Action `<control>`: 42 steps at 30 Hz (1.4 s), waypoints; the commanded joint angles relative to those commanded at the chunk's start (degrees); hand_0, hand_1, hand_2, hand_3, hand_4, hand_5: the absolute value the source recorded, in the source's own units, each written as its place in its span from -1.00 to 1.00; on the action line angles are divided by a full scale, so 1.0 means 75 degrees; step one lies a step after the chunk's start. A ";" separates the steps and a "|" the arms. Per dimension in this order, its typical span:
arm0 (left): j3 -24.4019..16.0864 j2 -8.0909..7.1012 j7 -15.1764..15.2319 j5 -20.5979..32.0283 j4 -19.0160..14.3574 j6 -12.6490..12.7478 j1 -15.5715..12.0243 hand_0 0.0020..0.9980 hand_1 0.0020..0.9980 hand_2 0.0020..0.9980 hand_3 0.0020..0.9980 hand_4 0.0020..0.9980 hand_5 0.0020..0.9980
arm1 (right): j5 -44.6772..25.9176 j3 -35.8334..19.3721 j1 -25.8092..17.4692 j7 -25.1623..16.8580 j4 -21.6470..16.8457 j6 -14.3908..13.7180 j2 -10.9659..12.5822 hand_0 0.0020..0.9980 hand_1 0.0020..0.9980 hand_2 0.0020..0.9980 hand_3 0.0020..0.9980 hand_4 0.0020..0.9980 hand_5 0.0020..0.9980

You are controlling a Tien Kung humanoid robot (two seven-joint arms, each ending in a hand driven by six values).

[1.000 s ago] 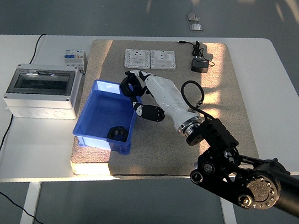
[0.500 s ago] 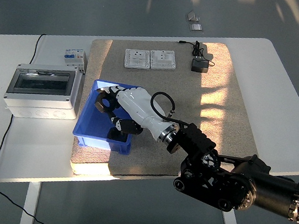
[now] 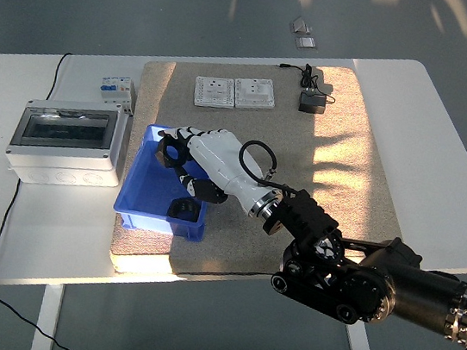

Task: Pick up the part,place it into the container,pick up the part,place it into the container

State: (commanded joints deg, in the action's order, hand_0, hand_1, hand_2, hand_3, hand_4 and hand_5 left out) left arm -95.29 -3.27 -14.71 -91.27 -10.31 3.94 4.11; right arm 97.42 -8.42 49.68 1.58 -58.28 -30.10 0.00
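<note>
My right hand (image 3: pixel 174 147), white with black fingers, reaches in from the lower right and hovers over the far part of the blue container (image 3: pixel 140 190). Its fingers are curled around a black ring-shaped part (image 3: pixel 167 152), held above the container's inside. Another black part (image 3: pixel 182 210) lies on the container floor near its front right corner, partly hidden by my hand. The left arm is out of view.
The container sits on a beige mat (image 3: pixel 349 156). A grey electrical box (image 3: pixel 64 142) with a cable stands to the left, with a circuit breaker (image 3: pixel 117 89) behind it. Two white sockets (image 3: pixel 235 92) and a black adapter (image 3: pixel 312 102) lie at the mat's far edge.
My right hand carried the black part leftward from the container's far right rim to over its inside. The arm's elbow swung left too.
</note>
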 joint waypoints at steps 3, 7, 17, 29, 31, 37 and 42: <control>-0.0006 -0.0001 -0.0002 -0.0003 0.0000 0.0000 0.0000 0.38 0.39 0.44 0.14 -0.07 0.24 | 0.0282 -0.0062 -0.0027 0.0294 -0.0027 0.0517 0.0000 0.26 0.17 0.20 0.16 -0.09 -1.00; -0.0006 -0.0007 0.0002 0.0011 0.0000 0.0008 -0.0005 0.38 0.39 0.44 0.14 -0.07 0.24 | 0.0543 -0.0126 -0.0051 0.0566 -0.0146 0.1158 0.0000 0.26 0.17 0.20 0.16 -0.09 -1.00; 0.0039 0.0001 0.0018 0.0100 0.0000 0.0059 -0.0019 0.38 0.39 0.44 0.14 -0.07 0.24 | 0.1438 -0.0235 -0.0049 0.1611 -0.0748 0.2532 0.0000 0.71 0.64 0.61 0.55 0.05 -0.98; 0.0002 -0.0030 0.0035 0.0088 0.0000 0.0072 -0.0014 0.38 0.38 0.44 0.15 -0.06 0.23 | 0.1591 -0.0373 -0.0080 0.1688 -0.0889 0.2501 0.0000 0.95 0.76 0.75 0.77 0.05 -0.64; 0.0015 -0.0039 0.0043 0.0121 0.0000 0.0083 -0.0016 0.38 0.38 0.44 0.15 -0.06 0.23 | 0.1597 -0.0392 -0.0090 0.1691 -0.0890 0.2478 0.0000 0.95 0.76 0.75 0.77 0.05 -0.64; 0.0033 -0.0052 0.0055 0.0179 0.0000 0.0095 -0.0004 0.38 0.38 0.44 0.15 -0.06 0.22 | 0.1587 -0.0441 -0.0102 0.1684 -0.0900 0.2414 0.0006 0.97 0.79 0.77 0.80 0.10 -0.60; 0.0094 -0.0050 0.0060 0.0258 0.0000 0.0100 0.0015 0.38 0.38 0.44 0.14 -0.06 0.22 | 0.1501 -0.0445 -0.0086 0.1595 -0.0876 0.2053 0.0040 0.98 0.82 0.81 0.86 0.15 -0.56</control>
State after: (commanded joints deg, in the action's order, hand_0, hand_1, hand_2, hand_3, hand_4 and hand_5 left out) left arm -94.59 -3.65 -14.26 -89.33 -10.31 4.69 4.22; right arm 108.67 -11.76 49.03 13.54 -64.85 -14.71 0.30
